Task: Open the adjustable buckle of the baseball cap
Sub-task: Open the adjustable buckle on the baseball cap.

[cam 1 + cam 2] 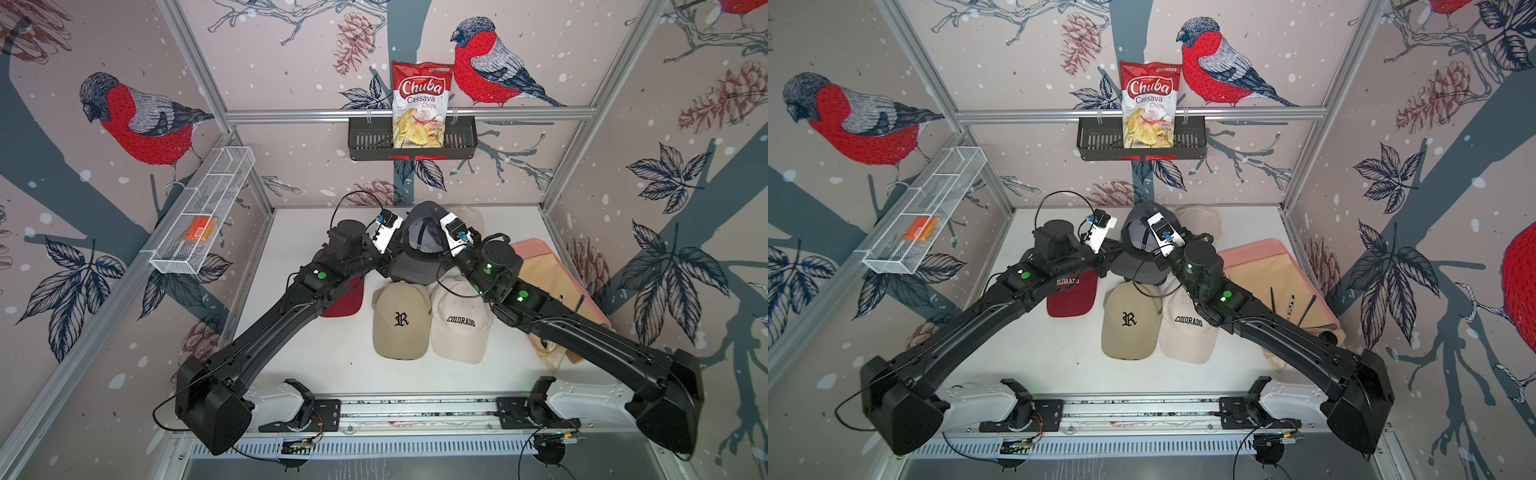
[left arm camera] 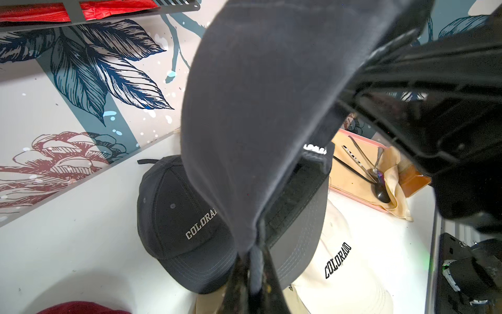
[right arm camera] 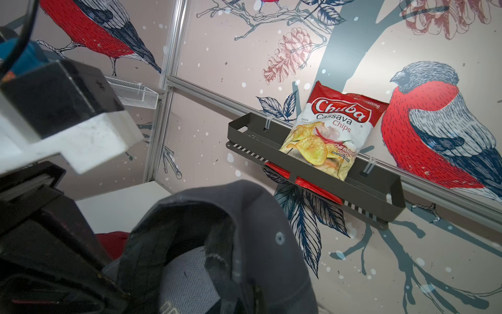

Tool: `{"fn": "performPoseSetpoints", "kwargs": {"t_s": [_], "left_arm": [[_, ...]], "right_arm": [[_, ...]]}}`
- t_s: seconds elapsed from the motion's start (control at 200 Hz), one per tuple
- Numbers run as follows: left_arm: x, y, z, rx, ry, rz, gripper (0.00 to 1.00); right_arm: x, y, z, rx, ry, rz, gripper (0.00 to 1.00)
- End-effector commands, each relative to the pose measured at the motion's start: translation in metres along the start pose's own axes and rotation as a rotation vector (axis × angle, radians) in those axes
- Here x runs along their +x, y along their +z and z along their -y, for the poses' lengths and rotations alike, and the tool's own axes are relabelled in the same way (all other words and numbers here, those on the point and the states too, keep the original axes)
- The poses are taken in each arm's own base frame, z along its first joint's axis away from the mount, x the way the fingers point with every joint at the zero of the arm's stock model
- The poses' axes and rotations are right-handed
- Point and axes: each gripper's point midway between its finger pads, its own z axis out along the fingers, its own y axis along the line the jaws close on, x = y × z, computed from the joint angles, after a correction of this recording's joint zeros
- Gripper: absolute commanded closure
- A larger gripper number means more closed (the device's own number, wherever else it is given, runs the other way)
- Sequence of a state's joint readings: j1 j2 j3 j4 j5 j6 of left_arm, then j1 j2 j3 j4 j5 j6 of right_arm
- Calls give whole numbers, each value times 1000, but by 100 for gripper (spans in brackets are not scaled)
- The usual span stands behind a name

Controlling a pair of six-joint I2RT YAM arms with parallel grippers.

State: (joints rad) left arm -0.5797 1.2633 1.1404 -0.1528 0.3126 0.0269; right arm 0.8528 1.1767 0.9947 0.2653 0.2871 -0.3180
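A dark grey baseball cap [image 1: 419, 232] [image 1: 1138, 235] hangs above the back middle of the table, held up between my two arms. My left gripper [image 2: 255, 274] is shut on a pinched edge of its fabric [image 2: 258, 108]. From the other side my right gripper [image 3: 240, 300] is shut on the cap's rim, beside its mesh-lined inside [image 3: 187, 271]. In both top views the two grippers [image 1: 392, 251] [image 1: 440, 249] sit at the cap's left and right sides. The adjustable buckle is hidden.
Below lies a second dark Colorado cap [image 2: 179, 217]. A beige R cap [image 1: 401, 320], a cream Colorado cap [image 1: 459, 320] and a red cap [image 1: 345, 301] lie nearer the front. A pink tray [image 1: 528, 249] with cloth and cutlery sits right. A black basket [image 1: 365, 141] with a chips bag hangs on the back wall.
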Motion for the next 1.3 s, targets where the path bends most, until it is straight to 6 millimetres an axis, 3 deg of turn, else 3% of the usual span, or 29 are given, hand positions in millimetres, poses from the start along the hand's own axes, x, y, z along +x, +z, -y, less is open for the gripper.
{"fn": "performPoseSetpoints", "kwargs": {"t_s": [0.0, 0.12, 0.385, 0.49, 0.58, 0.755, 1.051, 1.071, 1.291], "left_arm": [[-4, 0, -11, -35, 30, 11, 100], [-9, 2, -20, -48, 29, 23, 100], [-28, 16, -18, 3, 39, 53, 100], [-29, 15, -18, 0, 44, 57, 90], [-28, 13, -17, 6, 42, 60, 72], [-33, 0, -2, 64, 44, 104, 56], [-45, -27, 12, 75, 41, 165, 52], [-47, -29, 13, 73, 43, 169, 52], [-65, -39, 16, 18, 110, 206, 48]], "right_arm": [[-6, -7, -5, -80, -11, -7, 100], [-12, -13, -9, -180, 15, -35, 100], [-20, -9, -18, -300, 88, -53, 100], [-23, -5, -13, -308, 123, -51, 100], [-26, -3, -8, -315, 159, -45, 100], [-32, 1, -5, -346, 210, -20, 100], [-38, 8, -3, -362, 235, -13, 100], [-30, 14, -7, -368, 238, -36, 100], [-26, 16, -14, -383, 194, -66, 100]]}}
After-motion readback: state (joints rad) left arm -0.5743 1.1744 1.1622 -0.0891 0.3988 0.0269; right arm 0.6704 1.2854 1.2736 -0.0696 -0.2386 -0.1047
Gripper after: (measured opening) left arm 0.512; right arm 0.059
